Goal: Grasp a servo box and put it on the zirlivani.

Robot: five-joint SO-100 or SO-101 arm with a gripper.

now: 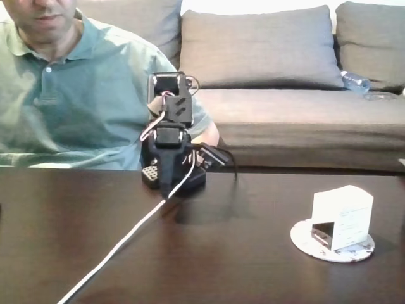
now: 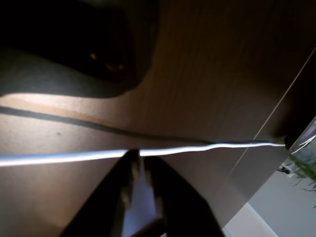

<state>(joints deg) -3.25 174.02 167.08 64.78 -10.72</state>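
Resting Box, Folded Arm

Filling the background of the fixed view, a grey sofa (image 1: pixel 285 88) runs along the top of the frame, with a person in a green shirt (image 1: pixel 69 95) seated at the upper left. Below them the dark desk (image 1: pixel 209 266) spans the whole lower half. The black arm (image 1: pixel 171 139) sits folded at the centre, and a white cable (image 1: pixel 126 244) trails from it toward the lower left.

At the lower right, the round speckled disc (image 1: pixel 331 244) lies flat, and the servo box (image 1: pixel 342 217) already stands on it, upright and slightly turned, so the placing looks done.

The box lies well apart from the pincer (image 2: pixel 143 185), off to the right of the arm's base in the fixed view. In the wrist view the pincer enters from the bottom edge over the desk and the cable, its fingers nearly together around a narrow gap with nothing between them.
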